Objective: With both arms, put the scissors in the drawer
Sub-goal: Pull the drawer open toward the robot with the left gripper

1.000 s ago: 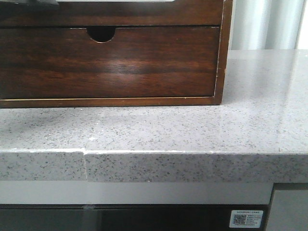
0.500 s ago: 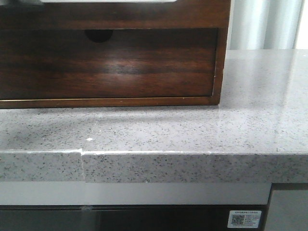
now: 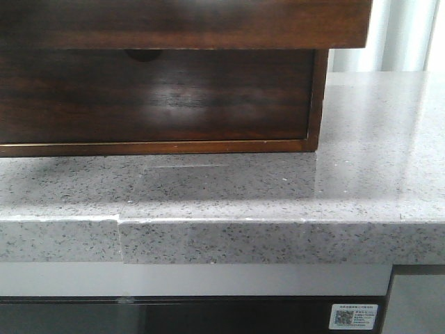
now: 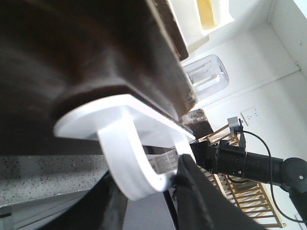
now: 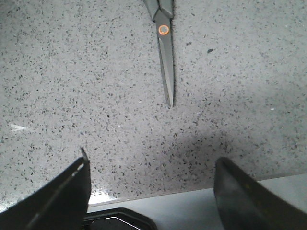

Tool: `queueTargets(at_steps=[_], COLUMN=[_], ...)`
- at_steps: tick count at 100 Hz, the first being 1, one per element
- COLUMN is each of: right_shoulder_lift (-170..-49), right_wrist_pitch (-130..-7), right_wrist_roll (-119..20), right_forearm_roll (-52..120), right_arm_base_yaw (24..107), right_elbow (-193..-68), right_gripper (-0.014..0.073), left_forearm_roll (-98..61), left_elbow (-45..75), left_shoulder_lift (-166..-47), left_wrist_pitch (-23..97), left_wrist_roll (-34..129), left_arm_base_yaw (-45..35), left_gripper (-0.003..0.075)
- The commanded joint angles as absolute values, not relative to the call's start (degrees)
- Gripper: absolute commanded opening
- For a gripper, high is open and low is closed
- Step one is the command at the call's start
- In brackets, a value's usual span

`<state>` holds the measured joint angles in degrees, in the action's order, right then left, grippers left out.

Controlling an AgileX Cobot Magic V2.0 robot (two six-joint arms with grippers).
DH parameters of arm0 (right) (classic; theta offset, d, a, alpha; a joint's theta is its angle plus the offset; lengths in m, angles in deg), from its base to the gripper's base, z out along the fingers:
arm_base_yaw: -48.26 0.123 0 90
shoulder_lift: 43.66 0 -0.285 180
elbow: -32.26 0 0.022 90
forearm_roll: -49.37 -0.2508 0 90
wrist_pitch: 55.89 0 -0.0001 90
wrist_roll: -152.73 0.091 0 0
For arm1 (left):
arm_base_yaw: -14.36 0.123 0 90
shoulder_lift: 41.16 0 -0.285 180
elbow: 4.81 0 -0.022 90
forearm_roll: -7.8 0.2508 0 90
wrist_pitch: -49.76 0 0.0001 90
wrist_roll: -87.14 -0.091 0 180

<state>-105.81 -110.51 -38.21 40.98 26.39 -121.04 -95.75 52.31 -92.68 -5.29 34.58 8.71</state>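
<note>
Up front, the drawer (image 3: 181,24) juts out as a dark glossy wooden band over the lower drawer with the finger notch (image 3: 156,94), above the speckled grey table (image 3: 278,188); a white label with a QR code (image 3: 354,317) sits low on the cabinet, its print too small to read. The left hand (image 4: 163,184) hooks its white finger (image 4: 127,163) against the drawer's underside (image 4: 72,57), though whether it grips I cannot tell. The right hand (image 5: 151,191) hovers spread wide over the table, holding nothing, well apart from the scissors (image 5: 165,43), whose closed grey blades carry an orange-ringed pivot and no readable brand.
</note>
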Motion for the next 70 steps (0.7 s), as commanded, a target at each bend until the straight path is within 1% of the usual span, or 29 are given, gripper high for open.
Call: queueTargets(at_steps=[1,3,4,5,10,18,26,54,61,70], right_shoulder_lift=[-105.55,-105.55,-105.55,-105.55,-105.55,-105.55,-105.55,-105.55,-105.55,-105.55], right_wrist_pitch=[-108.20,-108.20,-108.20,-108.20,-108.20,-108.20,-108.20,-108.07,-108.07,-107.97], right_wrist_roll=[-38.75,-38.75,-38.75,-38.75,-38.75,-38.75,-38.75,-38.75,-38.75,-38.75], right_forearm_roll=[40.87,40.87,40.87,40.87,40.87,40.87,40.87,40.87,40.87,40.97], right_arm_base_yaw=[25.92,25.92,25.92,25.92,25.92,25.92,25.92,25.92,25.92,25.92], right_elbow=[-123.06,-123.06,-123.06,-123.06,-123.06,-123.06,-123.06,-123.06,-123.06,-123.06], right_gripper=[0.0470,0.0470,0.0470,0.0470,0.0470,0.0470,0.0470,0.0470,0.0470,0.0470], left_forearm_roll=[-93.80,-93.28,-92.97,-92.97,-92.14,-92.03,-91.69,-77.97,-72.10,-60.02], left_elbow=[51.24,51.23,51.26,51.26,51.26,51.26,51.26,48.59,46.64,43.82], left_shoulder_lift=[-91.02,-91.02,-91.02,-91.02,-91.02,-91.02,-91.02,-91.02,-91.02,-90.93], left_wrist_pitch=[-8.40,-8.26,-8.28,-8.28,-8.28,-8.28,-7.95,-5.85,-5.96,-6.30], left_wrist_roll=[29.97,29.97,29.97,29.97,30.08,30.08,30.08,31.00,34.17,41.36], left_arm_base_yaw=[8.49,8.49,8.49,8.49,8.49,8.49,8.49,8.49,8.49,8.49], left_gripper=[0.0141,0.0153,0.0175,0.0175,0.0238,0.0361,0.0419,0.0421,0.0421,0.0421])
